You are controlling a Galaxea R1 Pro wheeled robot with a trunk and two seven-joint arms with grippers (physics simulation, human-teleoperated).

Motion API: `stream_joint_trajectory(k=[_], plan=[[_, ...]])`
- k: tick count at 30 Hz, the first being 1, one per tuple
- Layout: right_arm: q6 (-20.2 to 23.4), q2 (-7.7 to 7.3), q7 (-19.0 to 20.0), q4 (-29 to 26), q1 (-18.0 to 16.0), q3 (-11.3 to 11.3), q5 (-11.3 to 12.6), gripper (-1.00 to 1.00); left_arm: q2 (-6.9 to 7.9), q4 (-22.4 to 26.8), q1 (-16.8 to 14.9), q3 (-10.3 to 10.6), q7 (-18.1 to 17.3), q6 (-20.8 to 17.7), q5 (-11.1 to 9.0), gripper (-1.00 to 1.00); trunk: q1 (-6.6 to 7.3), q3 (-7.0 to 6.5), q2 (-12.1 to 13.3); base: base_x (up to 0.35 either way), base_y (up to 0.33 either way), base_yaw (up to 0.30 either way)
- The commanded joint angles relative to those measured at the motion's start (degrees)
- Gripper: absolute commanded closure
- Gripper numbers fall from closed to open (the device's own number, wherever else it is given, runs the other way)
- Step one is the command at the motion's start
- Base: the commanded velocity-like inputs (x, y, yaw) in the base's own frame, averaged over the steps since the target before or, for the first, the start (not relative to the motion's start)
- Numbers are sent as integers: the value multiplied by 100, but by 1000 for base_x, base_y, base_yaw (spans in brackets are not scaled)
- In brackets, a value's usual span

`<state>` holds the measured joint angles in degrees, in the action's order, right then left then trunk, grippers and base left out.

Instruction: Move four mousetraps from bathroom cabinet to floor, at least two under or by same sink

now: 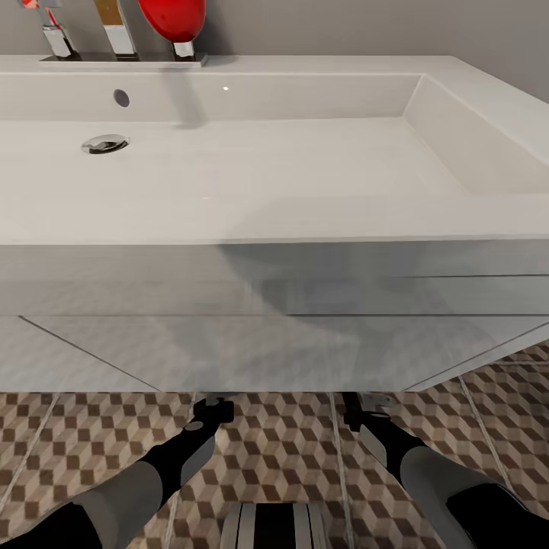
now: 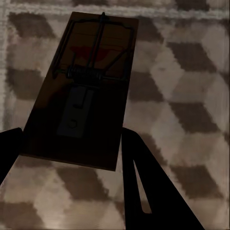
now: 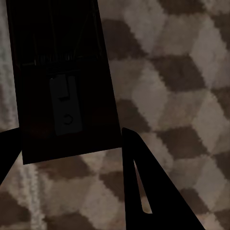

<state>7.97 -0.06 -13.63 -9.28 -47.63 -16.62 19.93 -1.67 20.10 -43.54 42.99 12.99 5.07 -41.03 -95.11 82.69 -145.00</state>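
Note:
In the left wrist view a mousetrap, a dark brown board with grey wire parts and a red patch, sits between the two dark fingers of my left gripper, which press on its near end. My right gripper holds a second mousetrap the same way. Both traps hang close over the cube-patterned bathroom floor. From the head camera, the left gripper and right gripper reach under the front of the white bathroom sink. The cabinet is out of view.
The sink's pale vanity front overhangs both wrists and hides the fingertips from the head camera. A red rounded thing stands by the tap at the back of the sink. Open floor tiles lie to both sides of my arms.

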Motion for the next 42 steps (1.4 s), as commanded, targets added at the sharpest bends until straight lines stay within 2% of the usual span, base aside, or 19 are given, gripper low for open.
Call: stream_joint_trajectory(k=[1, 6, 16, 24, 42], plan=[[30, -2, -26, -12, 0, -48, 64, 100, -15, -1, -5, 46, 48, 22, -31, 100, 1, 3, -1, 0, 0, 0], [30, -2, -26, -12, 0, -49, 62, 100, -65, -5, -5, 40, 100, 24, -35, 100, 1, 3, -1, 0, 0, 0], [30, -3, -26, -12, 0, -43, 55, 100, -70, -9, -5, 26, 133, 32, -37, 100, 1, 3, -1, 0, 0, 0], [30, -3, -26, -12, 0, -43, 55, 100, -66, -3, -5, 25, 141, 40, -37, 100, -20, 181, -12, 0, 0, 0], [19, -3, -26, -12, 0, -43, 46, 100, -53, 0, -5, 25, 142, 73, -37, 100, -20, 181, -12, 0, 0, 0]])
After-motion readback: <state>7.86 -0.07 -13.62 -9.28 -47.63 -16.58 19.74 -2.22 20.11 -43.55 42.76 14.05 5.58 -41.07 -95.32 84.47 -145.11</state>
